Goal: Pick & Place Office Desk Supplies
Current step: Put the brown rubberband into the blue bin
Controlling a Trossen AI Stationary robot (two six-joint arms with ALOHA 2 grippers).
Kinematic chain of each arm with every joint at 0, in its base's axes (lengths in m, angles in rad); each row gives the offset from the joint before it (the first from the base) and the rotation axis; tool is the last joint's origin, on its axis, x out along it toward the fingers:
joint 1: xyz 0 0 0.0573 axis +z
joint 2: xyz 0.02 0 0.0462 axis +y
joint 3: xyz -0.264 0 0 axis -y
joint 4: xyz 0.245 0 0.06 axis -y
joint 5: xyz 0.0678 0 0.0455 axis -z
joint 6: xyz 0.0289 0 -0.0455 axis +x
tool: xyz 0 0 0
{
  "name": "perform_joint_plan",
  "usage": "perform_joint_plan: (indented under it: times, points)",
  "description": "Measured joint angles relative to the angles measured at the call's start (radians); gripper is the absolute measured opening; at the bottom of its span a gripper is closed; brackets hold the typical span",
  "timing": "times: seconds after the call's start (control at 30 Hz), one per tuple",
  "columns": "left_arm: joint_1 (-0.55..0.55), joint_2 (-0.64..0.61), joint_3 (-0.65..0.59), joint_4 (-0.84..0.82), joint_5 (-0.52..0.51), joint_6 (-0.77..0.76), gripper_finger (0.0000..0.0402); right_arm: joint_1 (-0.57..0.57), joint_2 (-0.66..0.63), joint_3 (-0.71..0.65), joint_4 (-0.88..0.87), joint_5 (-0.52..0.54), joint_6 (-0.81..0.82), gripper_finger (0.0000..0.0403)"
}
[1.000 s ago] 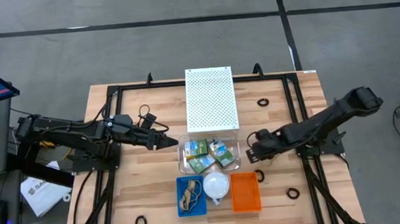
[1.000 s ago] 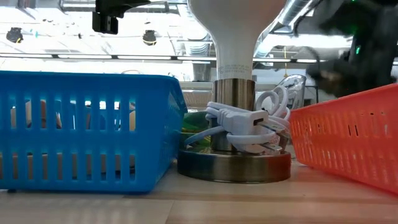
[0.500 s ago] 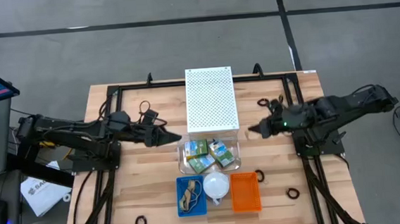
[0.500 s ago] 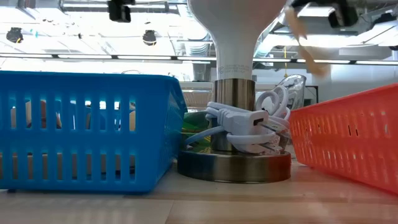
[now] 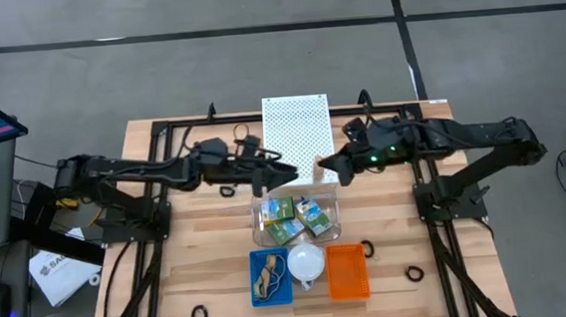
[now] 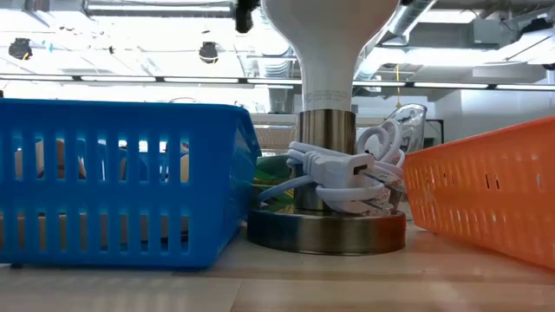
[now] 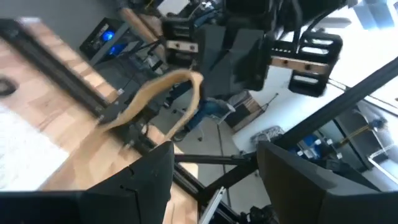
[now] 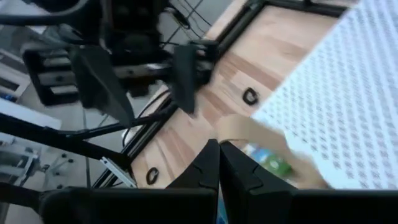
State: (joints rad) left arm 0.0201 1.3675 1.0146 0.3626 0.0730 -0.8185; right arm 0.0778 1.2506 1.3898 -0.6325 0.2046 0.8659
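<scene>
I've brought both arms inward since a second ago: the left gripper [image 5: 286,172] has swung from the left edge of the clear tray [image 5: 263,220] to just above it, open. The right gripper [image 5: 326,166] (pinching a tan rubber band [image 7: 163,94]) left the orange basket [image 5: 347,273] area and now faces the left one over the white perforated board [image 5: 297,128].

- You see a light wood-grain tabletop [image 5: 201,274] with a black frame [image 5: 162,137].
- The perforated board [image 5: 298,137] is white with a fine dot pattern.
- The baskets are blue [image 5: 270,277] and orange [image 5: 347,272].
- The crayon boxes [image 5: 295,218] are yellow and green.
- The rubber band [image 7: 158,93] is tan.
- The loops [image 5: 200,312] are black.
- Both arms are dark.
</scene>
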Motion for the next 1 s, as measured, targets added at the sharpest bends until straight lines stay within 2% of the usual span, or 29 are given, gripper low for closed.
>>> perform_joint_plan:
  times: [0.27,0.47,1.0]
  points:
    - [0.000,0.041,0.060,-0.002,0.039,0.032,0.0223,-0.012,0.085,0.098,0.005,-0.032,-0.068,0.0000]
    - [0.000,0.041,0.060,0.000,0.038,0.037,0.0223,-0.018,0.109,0.104,0.095,-0.077,-0.080,0.0000]
    - [0.006,0.040,0.060,-0.054,0.064,0.056,0.0223,-0.007,0.104,0.102,0.086,-0.127,-0.057,0.0000]
